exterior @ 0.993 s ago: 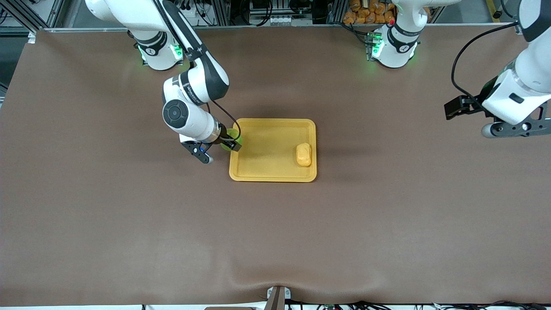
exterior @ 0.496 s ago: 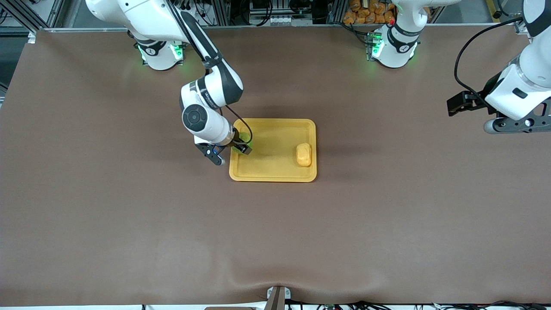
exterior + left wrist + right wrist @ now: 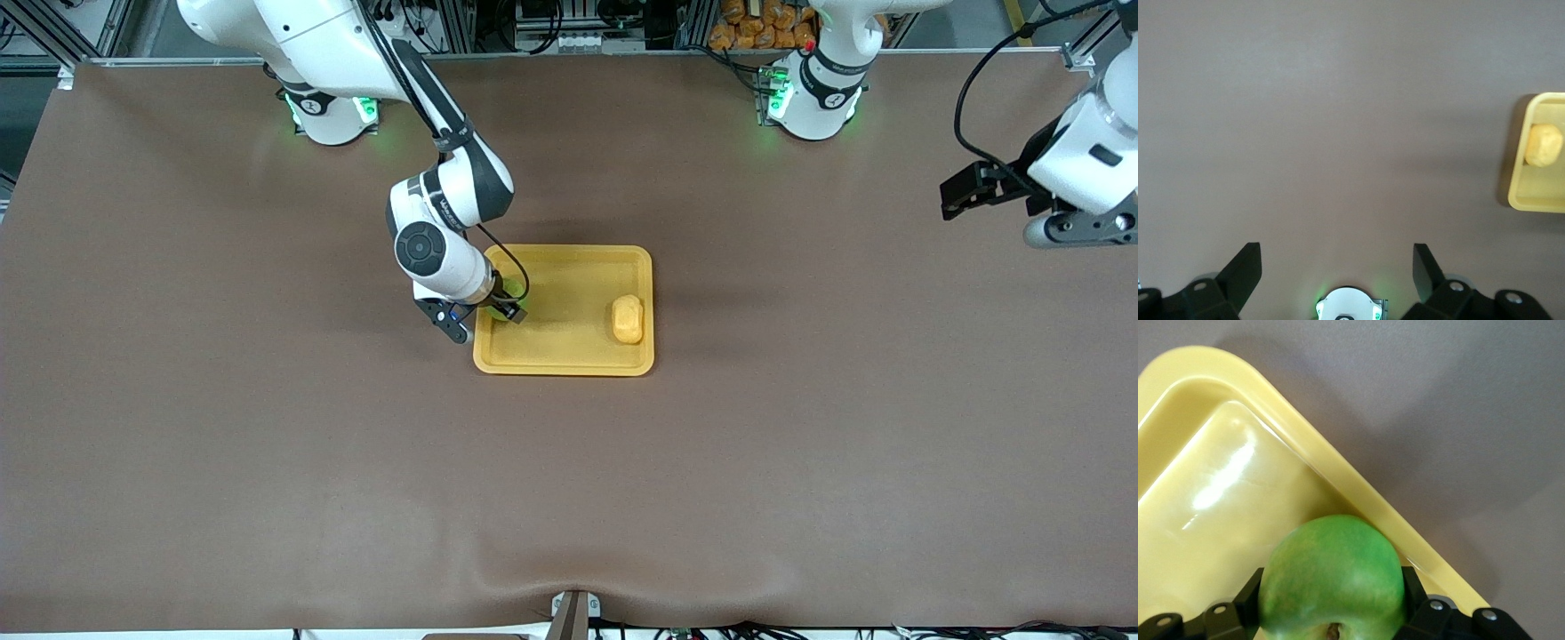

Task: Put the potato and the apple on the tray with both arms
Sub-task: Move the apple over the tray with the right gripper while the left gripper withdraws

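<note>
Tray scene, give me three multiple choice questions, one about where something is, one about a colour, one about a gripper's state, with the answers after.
1. Where is the potato?
A. in the tray, toward the left arm's end
B. on the bare table
C. in a gripper

2. What colour is the apple?
A. red
B. green
C. yellow

3. What is the right gripper doing?
A. open over bare table
B. shut on nothing
C. shut on the apple, over the tray

Answers: 1 A, the front view shows it lying inside the rim at that end. 2 B, the right wrist view shows bright green skin. 3 C, fingers press both sides of the apple above the tray floor.
</note>
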Available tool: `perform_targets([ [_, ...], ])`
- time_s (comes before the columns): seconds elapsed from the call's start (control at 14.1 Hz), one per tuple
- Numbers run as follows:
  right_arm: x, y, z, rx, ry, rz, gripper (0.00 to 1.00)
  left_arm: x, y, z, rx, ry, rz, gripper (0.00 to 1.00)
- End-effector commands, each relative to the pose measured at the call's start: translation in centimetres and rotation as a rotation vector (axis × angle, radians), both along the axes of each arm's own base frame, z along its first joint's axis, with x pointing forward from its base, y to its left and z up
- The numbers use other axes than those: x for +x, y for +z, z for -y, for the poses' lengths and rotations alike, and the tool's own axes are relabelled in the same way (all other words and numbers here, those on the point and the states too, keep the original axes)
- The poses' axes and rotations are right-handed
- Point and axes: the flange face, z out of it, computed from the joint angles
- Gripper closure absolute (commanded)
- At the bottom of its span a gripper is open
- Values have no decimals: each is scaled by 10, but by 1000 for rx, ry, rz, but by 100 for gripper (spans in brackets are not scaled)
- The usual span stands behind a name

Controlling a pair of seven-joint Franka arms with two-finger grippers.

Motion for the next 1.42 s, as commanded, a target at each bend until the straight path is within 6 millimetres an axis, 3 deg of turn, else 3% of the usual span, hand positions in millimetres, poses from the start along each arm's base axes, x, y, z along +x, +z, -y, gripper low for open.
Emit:
perform_targets([
  [0.0, 8, -1, -12, -3, -6, 9, 0, -14, 12, -15, -47, -21, 4, 0],
  [0.07, 8, 2, -14, 0, -1, 12, 0, -15, 11, -9, -47, -33, -1, 0],
  [0.28, 10, 9, -12, 1, 5, -3, 0, -17, 9, -19, -69, -12, -13, 0],
  [0.5, 16, 34, -4, -31, 50, -70, 0, -19, 11, -21, -85, -4, -14, 0],
  [1.21, 58, 135, 26, -72, 85, -131, 0, -22, 3, -20, -79, 20, -52, 0],
  [1.35, 66, 161, 54, -102, 57, -205, 0, -23, 4, -20, -79, 21, -54, 0],
])
